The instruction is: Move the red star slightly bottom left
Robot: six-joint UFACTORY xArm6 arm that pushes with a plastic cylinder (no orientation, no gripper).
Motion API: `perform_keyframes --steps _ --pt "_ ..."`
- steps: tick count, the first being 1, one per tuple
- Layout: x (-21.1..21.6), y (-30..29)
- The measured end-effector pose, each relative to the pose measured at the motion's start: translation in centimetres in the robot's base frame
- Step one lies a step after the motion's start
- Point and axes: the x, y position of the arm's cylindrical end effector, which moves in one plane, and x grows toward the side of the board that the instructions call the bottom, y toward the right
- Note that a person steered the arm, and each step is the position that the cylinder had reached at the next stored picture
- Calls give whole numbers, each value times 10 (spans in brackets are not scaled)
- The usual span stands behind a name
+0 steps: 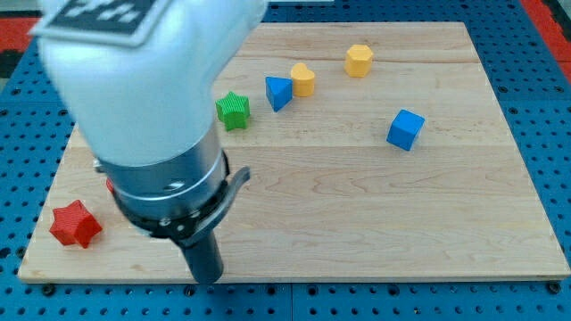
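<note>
While my tip (pixel 207 278) sat at the board's (pixel 375 223) bottom edge: red star (pixel 75 224) was well to its left, near bottom-left corner
Tip state: plain rod, no jaws, holding nothing; not touching any block
Why there: prob. off-line for a down-left shove; I'd judge I needed to come round to star's upper right
Hidden: small red bit (pixel 111 185) by my arm, shape n/k
Others: green star (pixel 233 111), blue triangle-ish block (pixel 278 92), yellow pair (pixel 303 79) (pixel 359 60), blue cube (pixel 405 129), all far up, clear of path
</note>
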Motion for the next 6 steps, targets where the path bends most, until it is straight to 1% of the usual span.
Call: perform_keyframes --steps 1,3,4,5,6 --pt "0 -15" --pt "-3 -200" --pt "-54 -202" --pt "-71 -142" --pt "-64 -122"
